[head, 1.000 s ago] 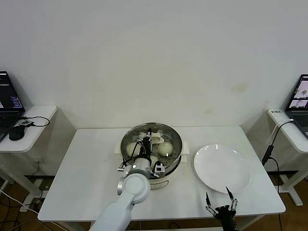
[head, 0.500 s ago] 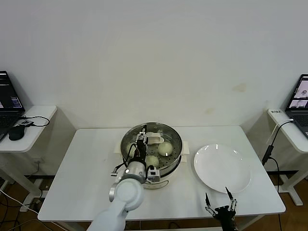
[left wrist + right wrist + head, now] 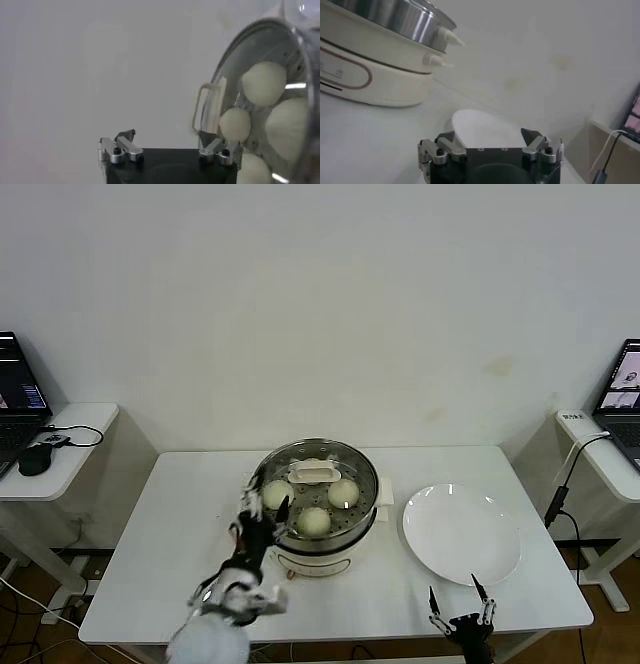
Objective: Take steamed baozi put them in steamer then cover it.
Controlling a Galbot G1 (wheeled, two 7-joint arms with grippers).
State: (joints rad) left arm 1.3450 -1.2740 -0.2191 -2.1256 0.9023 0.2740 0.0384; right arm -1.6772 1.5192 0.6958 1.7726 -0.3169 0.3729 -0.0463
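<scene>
The steamer (image 3: 318, 546) stands mid-table on its white base, and the glass cover (image 3: 352, 467) lies on it with its cream handle (image 3: 311, 474) at the back. Three steamed baozi (image 3: 314, 521) show through the glass in the head view. In the left wrist view the baozi (image 3: 264, 82) appear behind the lid and the handle on its outer side. My left gripper (image 3: 264, 512) is open and holds nothing, just off the steamer's front-left rim. My right gripper (image 3: 457, 604) waits open near the table's front edge, in front of the plate.
A white plate (image 3: 462, 534) lies to the right of the steamer; it also shows in the right wrist view as the plate (image 3: 490, 127) beyond the steamer's base (image 3: 380, 75). Side desks with laptops stand at both sides.
My left gripper has let go of the cover's handle, opened, and drawn back from above the steamer to its front left. The cover stays on the steamer. The right arm has not moved.
</scene>
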